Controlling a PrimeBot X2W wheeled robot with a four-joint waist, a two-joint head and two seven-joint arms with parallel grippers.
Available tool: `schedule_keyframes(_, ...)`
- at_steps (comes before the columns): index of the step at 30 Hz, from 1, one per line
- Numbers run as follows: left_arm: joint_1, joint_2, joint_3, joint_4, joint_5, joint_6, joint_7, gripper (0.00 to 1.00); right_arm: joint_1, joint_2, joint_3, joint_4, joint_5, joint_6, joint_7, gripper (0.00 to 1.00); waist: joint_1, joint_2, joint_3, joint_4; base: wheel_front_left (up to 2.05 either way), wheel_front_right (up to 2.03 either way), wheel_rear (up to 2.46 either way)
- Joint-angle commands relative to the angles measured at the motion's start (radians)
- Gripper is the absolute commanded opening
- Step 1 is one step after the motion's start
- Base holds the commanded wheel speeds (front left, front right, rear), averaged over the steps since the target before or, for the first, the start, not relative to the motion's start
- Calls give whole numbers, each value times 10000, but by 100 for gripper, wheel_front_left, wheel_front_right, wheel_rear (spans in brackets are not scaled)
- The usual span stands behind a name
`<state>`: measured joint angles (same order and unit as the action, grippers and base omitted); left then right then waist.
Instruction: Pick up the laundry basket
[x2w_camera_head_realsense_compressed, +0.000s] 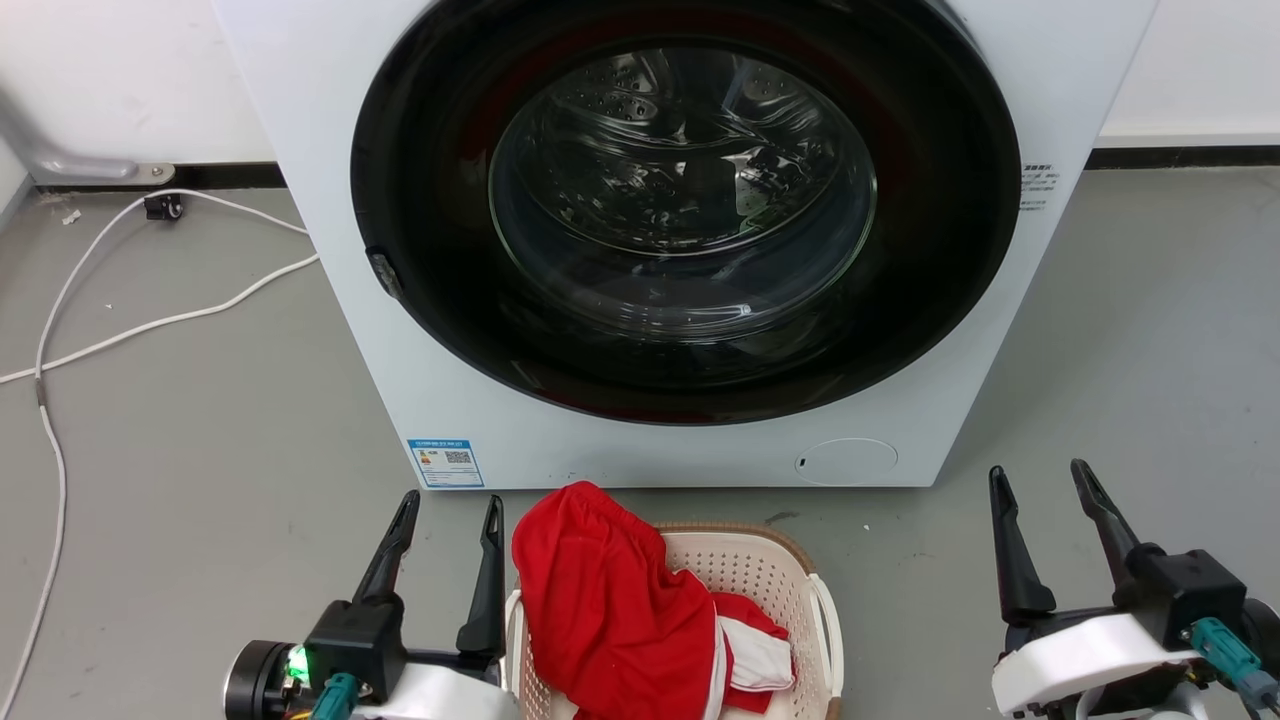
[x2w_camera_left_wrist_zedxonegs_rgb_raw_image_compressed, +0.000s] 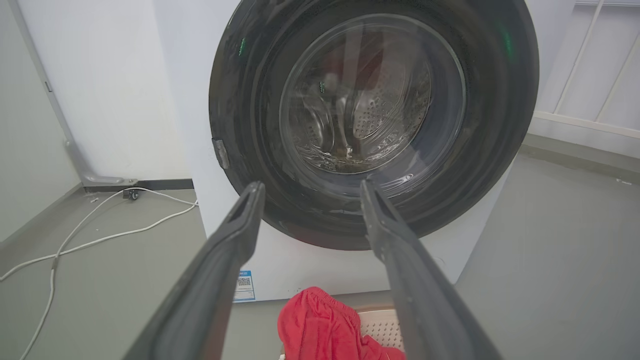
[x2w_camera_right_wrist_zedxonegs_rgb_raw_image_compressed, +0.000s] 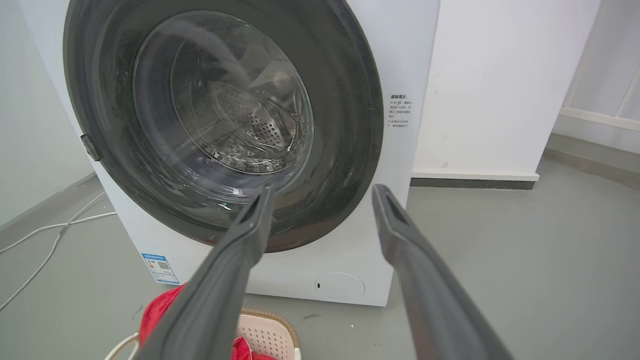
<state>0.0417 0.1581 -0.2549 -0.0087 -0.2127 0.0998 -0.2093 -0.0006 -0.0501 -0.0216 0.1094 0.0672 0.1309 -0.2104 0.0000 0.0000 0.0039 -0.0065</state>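
A white cable (x2w_camera_head_realsense_compressed: 60, 330) trails away to the left of the washer (x2w_camera_head_realsense_compressed: 700, 455), whose round dark door (x2w_camera_head_realsense_compressed: 680, 190) is closed. In front of the washer's lower left corner, the left gripper (x2w_camera_head_realsense_compressed: 451, 498) hovers with its two dark fingers spread and nothing between them. It sits just beside the left wall of the laundry basket (x2w_camera_head_realsense_compressed: 765, 575), apparently placed to take the side handle there. The basket stands on the floor (x2w_camera_head_realsense_compressed: 1100, 380) directly before the washer's base, below the door, probably set there for loading. A red garment (x2w_camera_head_realsense_compressed: 610, 610) is heaped over its left rim. Out past the washer's lower right corner, the right gripper (x2w_camera_head_realsense_compressed: 1038, 468) likewise has its fingers apart and empty. It is well clear of the basket's right handle (x2w_camera_head_realsense_compressed: 835, 625), so the lift appears not yet begun, and that arm likely needs to close in first. The basket's near end is cut off by the head view's bottom edge, and the cloth hides most of its left rim and its bottom. Reflections in the door glass leave unclear what lies behind it, and the print on the washer's blue label (x2w_camera_head_realsense_compressed: 446, 463) is too small to read.
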Motion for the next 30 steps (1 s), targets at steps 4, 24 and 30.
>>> schedule_keyframes(4, 73, 125, -234, -156, 481, 159, -185, 100, 6, -9, 27, -67, -701, -3, -164, 100, 0, 0, -12, -9, 0, 0, 0)
schedule_keyframes(24, 593, -919, 1191, 147, 1000, -1274, -533, 100, 104, -2, -46, 281, -525, -3, -534, 100, 0, 0, 25, -18, 0, 0, 0)
schedule_keyframes(30, 613, -1020, 1394, 312, 1209, -1439, -574, 100, 78, -2, -67, 297, -586, -3, -551, 100, 0, 0, 27, -33, 0, 0, 0)
